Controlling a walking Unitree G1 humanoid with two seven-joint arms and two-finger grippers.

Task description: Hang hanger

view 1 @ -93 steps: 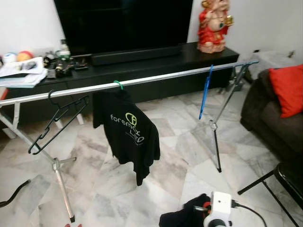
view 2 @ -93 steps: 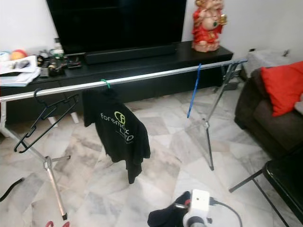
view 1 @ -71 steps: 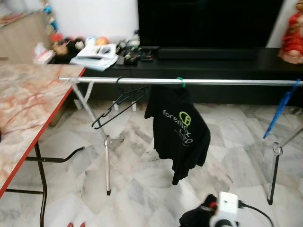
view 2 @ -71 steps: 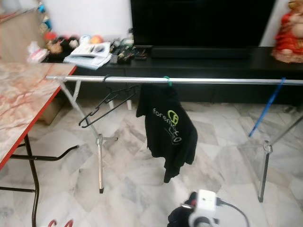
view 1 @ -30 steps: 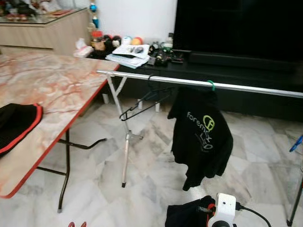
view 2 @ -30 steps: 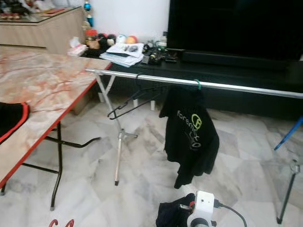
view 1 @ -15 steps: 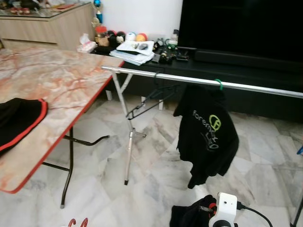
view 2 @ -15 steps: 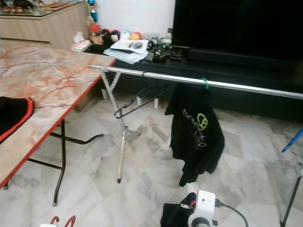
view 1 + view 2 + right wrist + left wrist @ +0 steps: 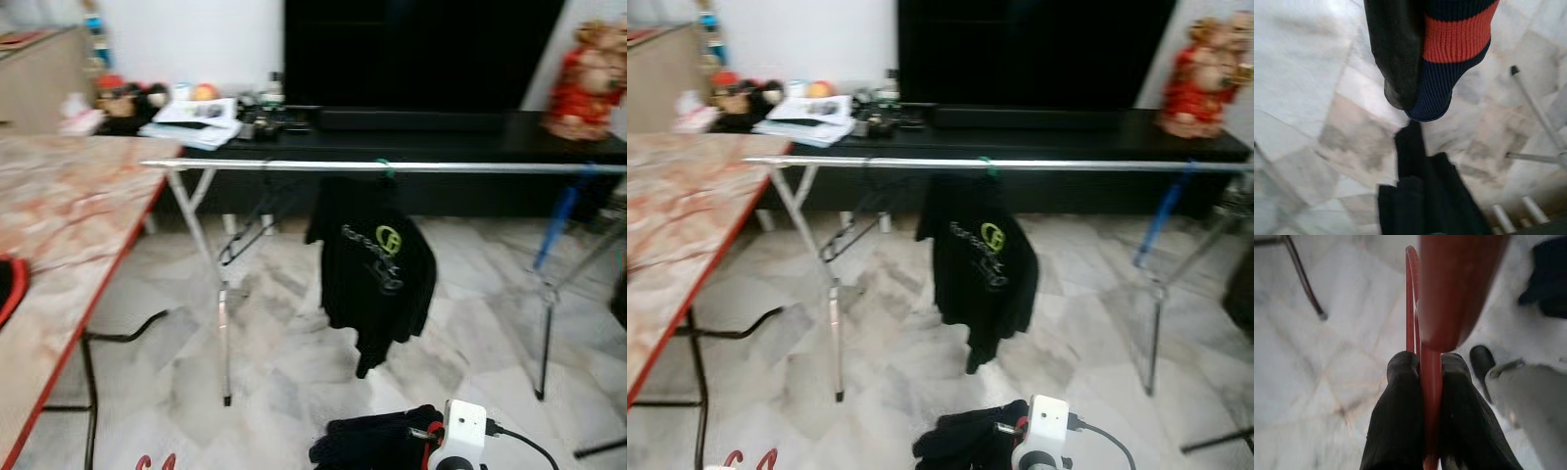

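Left wrist view: the left gripper (image 9: 1422, 369) is clenched on a red hanger (image 9: 1411, 298), its two fingers (image 9: 1400, 406) pressed against the wire above the marble floor (image 9: 1312, 382). Right wrist view — the right gripper (image 9: 1413, 142) grasps a dark garment (image 9: 1420, 54) with an orange band. Ahead, a rail (image 9: 441, 167) spans the room, carrying a black shirt (image 9: 377, 264), a black hanger (image 9: 245, 230) and a blue hanger (image 9: 558, 215); a tabletop (image 9: 59, 215) stands at left.

The view has swung right — the marble-topped bench (image 9: 59, 225) slides leftward; a red figurine (image 9: 585, 67) and a blue hanger (image 9: 558, 215) reappear.
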